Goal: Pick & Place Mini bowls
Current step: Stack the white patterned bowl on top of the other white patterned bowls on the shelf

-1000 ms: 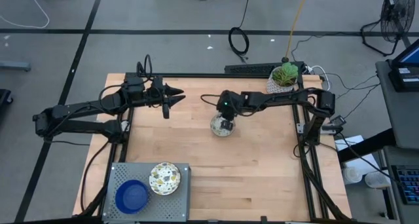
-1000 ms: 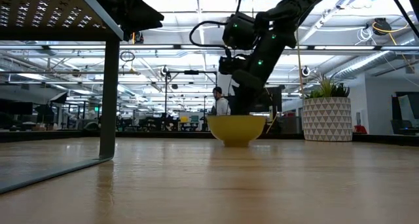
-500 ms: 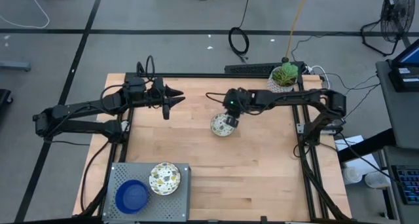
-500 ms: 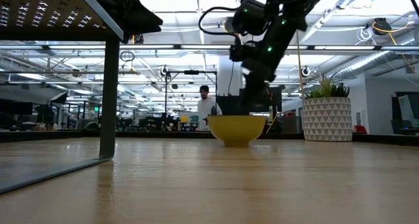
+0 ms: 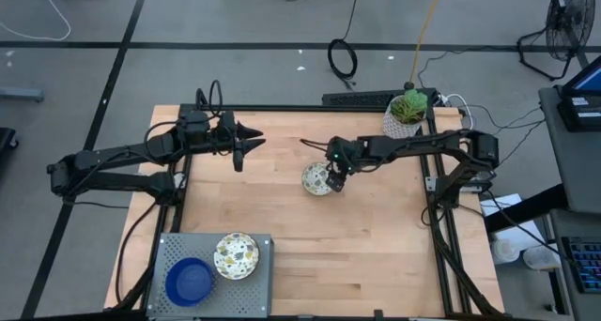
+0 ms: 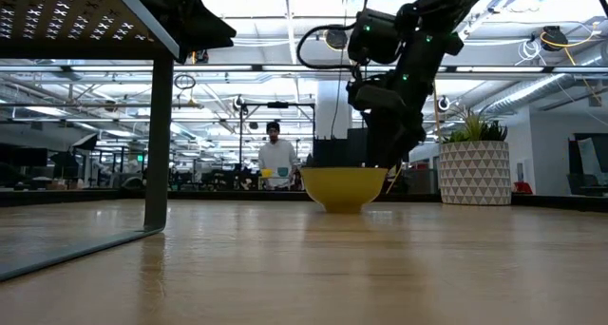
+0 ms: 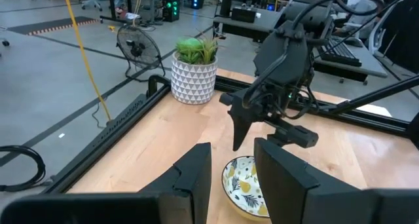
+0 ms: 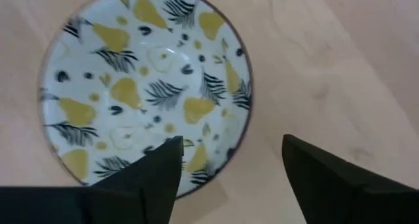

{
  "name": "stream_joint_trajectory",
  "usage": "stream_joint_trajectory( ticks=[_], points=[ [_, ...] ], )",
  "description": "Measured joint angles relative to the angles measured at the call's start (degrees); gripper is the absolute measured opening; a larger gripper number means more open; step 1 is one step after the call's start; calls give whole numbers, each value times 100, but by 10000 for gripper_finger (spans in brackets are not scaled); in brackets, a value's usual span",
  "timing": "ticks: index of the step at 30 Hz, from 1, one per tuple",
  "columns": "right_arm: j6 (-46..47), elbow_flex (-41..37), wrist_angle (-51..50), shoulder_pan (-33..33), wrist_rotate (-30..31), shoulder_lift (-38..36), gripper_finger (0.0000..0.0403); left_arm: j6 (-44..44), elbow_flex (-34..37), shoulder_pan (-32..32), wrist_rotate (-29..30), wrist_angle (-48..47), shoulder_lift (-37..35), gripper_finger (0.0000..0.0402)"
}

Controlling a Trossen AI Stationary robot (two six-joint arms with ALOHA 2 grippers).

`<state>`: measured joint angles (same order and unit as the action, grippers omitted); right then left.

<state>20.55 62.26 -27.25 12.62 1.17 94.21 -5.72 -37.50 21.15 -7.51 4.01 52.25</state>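
A mini bowl (image 5: 315, 179), white inside with yellow pears and dark leaves and yellow outside (image 6: 344, 186), rests on its base mid-table. My right gripper (image 5: 335, 177) is open over the bowl's right rim. In the right wrist view one finger (image 8: 160, 168) hangs over the bowl's inside (image 8: 137, 80) and the other (image 8: 314, 171) over bare table. I cannot tell whether either touches the rim. My left gripper (image 5: 252, 138) waits open at the far left, pointing toward the bowl (image 7: 245, 191).
A grey tray (image 5: 174, 251) at the near left corner holds a blue bowl (image 5: 190, 281) and a patterned bowl (image 5: 237, 255). A white pot with a green plant (image 5: 407, 110) stands at the far right. A person shows in the room beyond the table.
My right gripper has moved from above the bowl's middle toward the table's right edge and now stands over the bowl's right rim. The bowl has stayed where it was on the table.
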Motion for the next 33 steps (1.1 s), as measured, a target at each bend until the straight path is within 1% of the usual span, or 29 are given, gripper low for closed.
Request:
stream_joint_trajectory(
  ticks=[5,7,10,14,19,23,28,30,33],
  points=[
    [133,-304,343,-2,7,0,253,0,0,-1,2,0,0,120],
    [233,-423,571,2,10,0,246,-2,0,-2,2,0,0,120],
    [318,-504,641,2,12,0,228,-15,0,0,2,0,0,120],
    [348,-636,805,-11,13,0,192,-48,0,0,4,2,0,120],
    [320,-781,993,-13,15,0,137,-61,1,0,4,2,0,120],
    [137,-789,1029,-15,21,0,90,-59,0,-1,4,2,0,120],
    [-270,-785,1373,-13,-16,-13,24,-70,0,0,4,2,0,120],
    [-545,-774,1559,-15,-64,-28,9,-84,0,0,7,4,0,120],
    [-871,-779,1839,-17,-120,-9,9,-169,0,0,7,4,0,120]
  ],
)
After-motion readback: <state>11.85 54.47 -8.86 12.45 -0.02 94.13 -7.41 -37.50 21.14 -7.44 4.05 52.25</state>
